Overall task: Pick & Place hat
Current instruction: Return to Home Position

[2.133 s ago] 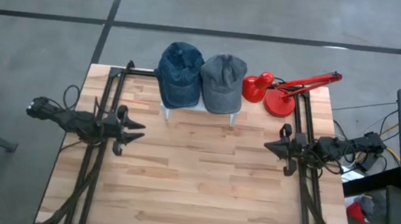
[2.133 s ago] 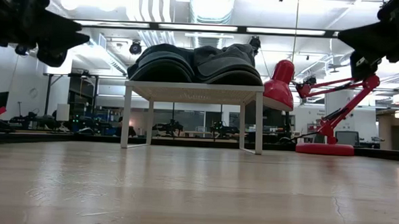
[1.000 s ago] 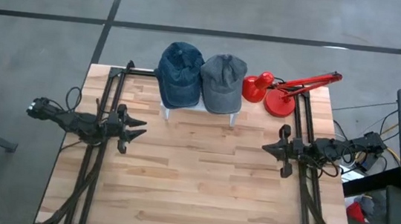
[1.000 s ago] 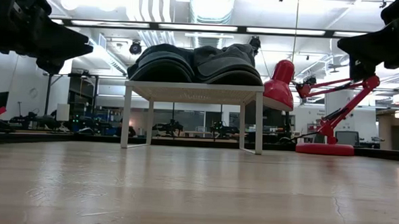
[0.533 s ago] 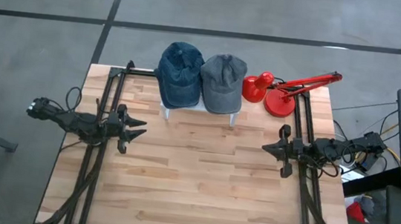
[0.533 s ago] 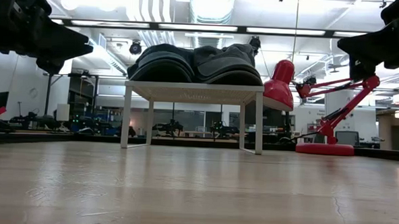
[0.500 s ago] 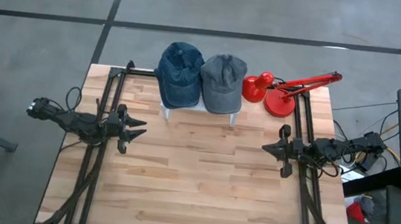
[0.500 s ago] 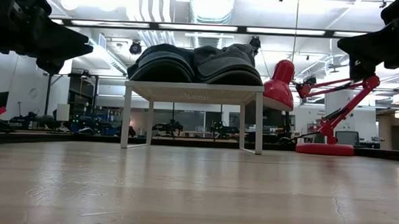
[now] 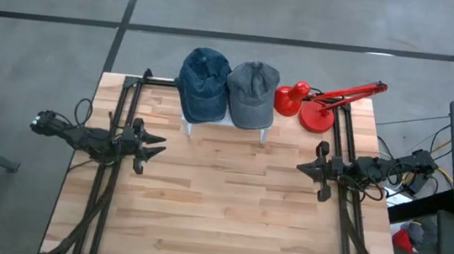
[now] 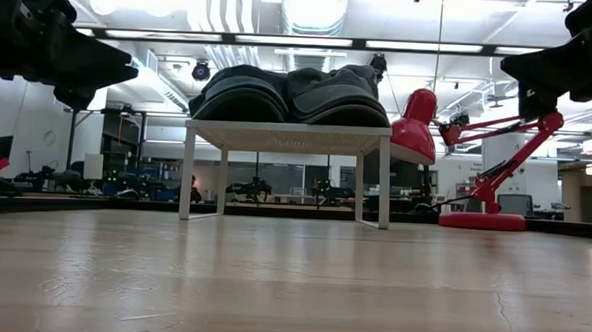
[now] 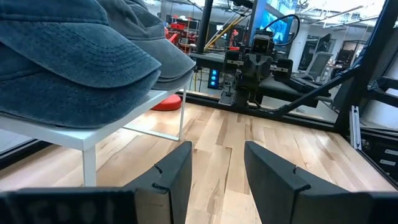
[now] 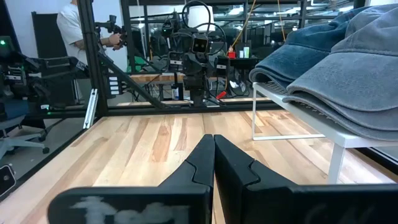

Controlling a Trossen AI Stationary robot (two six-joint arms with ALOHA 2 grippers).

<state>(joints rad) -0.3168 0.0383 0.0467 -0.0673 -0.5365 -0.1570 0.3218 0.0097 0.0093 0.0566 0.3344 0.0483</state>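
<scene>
From above, a blue cap [image 9: 205, 74] and a grey cap [image 9: 253, 83] lie side by side on the white shelf [image 9: 226, 119] at the table's [image 9: 218, 211] far edge. A red desk lamp [image 9: 320, 111] stands just beside the shelf. The left gripper [image 9: 155, 147] and right gripper [image 9: 303, 167] hover well apart from the shelf, one on either side.

At table level, both caps rest on the shelf's top.

The left wrist view shows its fingers [image 11: 177, 171] spread, empty.

The right wrist view shows its fingers [image 12: 202, 162] pressed together, holding nothing.
</scene>
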